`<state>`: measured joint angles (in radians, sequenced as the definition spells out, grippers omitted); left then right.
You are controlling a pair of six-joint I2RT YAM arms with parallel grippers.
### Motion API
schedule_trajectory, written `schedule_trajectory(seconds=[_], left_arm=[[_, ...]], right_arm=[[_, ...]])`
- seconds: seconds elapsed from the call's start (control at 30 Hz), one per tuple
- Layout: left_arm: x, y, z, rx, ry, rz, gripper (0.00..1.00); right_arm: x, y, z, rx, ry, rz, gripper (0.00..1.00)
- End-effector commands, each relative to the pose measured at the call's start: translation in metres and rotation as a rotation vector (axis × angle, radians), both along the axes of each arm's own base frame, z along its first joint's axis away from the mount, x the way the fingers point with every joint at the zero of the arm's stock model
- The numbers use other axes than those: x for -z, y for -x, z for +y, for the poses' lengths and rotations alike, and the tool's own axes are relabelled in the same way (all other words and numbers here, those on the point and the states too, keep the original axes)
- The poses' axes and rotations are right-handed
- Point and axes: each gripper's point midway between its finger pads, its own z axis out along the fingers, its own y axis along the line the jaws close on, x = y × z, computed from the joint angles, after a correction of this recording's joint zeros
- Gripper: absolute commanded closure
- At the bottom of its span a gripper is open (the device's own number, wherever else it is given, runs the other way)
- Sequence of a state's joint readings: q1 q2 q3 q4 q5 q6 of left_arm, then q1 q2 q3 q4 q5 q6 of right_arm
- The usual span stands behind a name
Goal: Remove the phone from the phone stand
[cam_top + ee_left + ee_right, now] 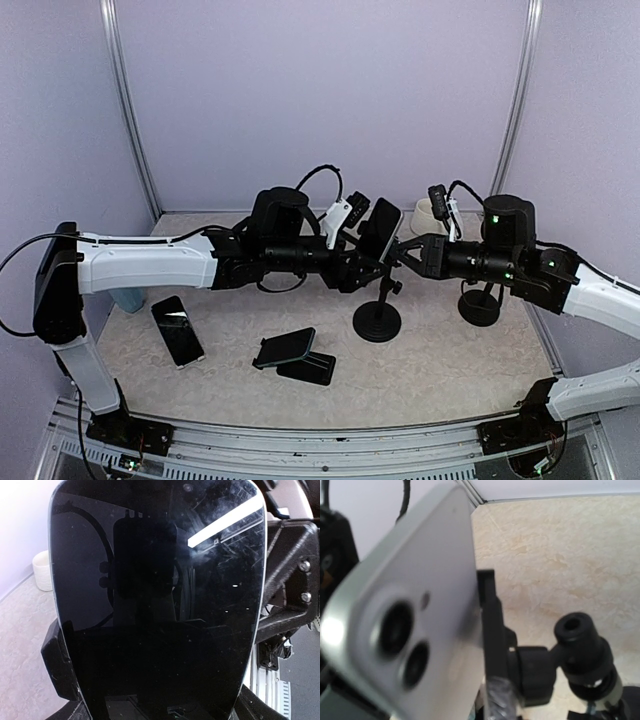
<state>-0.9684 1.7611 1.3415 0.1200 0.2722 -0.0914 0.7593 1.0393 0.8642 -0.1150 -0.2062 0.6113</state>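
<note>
Lavender walls close off a beige, marbled surface (450,350) with both arms bolted at its near edge. Near the middle stands the phone stand (378,318), a round black base and thin post. The phone (381,228) sits tilted in the cradle at its top, dark screen toward the left arm (150,262) and silver back with two lenses toward the right arm (600,295). The left jaws are right at the phone's screen side, low by the cradle. The glass fills the left wrist view, and the left jaws are mostly open. The right jaws sit just beside the stand's neck, behind the phone. The right wrist view shows only the phone's back, the clamp (492,645) and a black knob (580,640), so whether they are open or closed cannot be told. Behind the phone stand, by the back wall, is a white cup (430,214) whose contents are hidden. Right of the stand, partly behind the right arm, is a second stand base (480,306), round and black. Nearer and to the left of the stand, a folding holder (308,368) carries a second phone (287,346), propped at a slant. Farther left a third phone (177,330) lies flat, screen up.
</note>
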Motion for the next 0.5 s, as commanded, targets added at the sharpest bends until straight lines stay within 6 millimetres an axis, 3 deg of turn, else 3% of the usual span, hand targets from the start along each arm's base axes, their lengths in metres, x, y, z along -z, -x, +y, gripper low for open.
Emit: schedule_trajectory(seconds=[0.0,0.47], left_arm=[[-0.059,-0.009,0.008,-0.024,0.142,-0.11,0.78],[-0.08,0.052,-0.013,0.218,0.21,-0.103,0.77]], right_arm=[[0.005,0.011,-0.003,-0.021,0.013,0.014,1.0],[0.0,-0.001,0.004,-0.002,-0.003,-0.014,1.0]])
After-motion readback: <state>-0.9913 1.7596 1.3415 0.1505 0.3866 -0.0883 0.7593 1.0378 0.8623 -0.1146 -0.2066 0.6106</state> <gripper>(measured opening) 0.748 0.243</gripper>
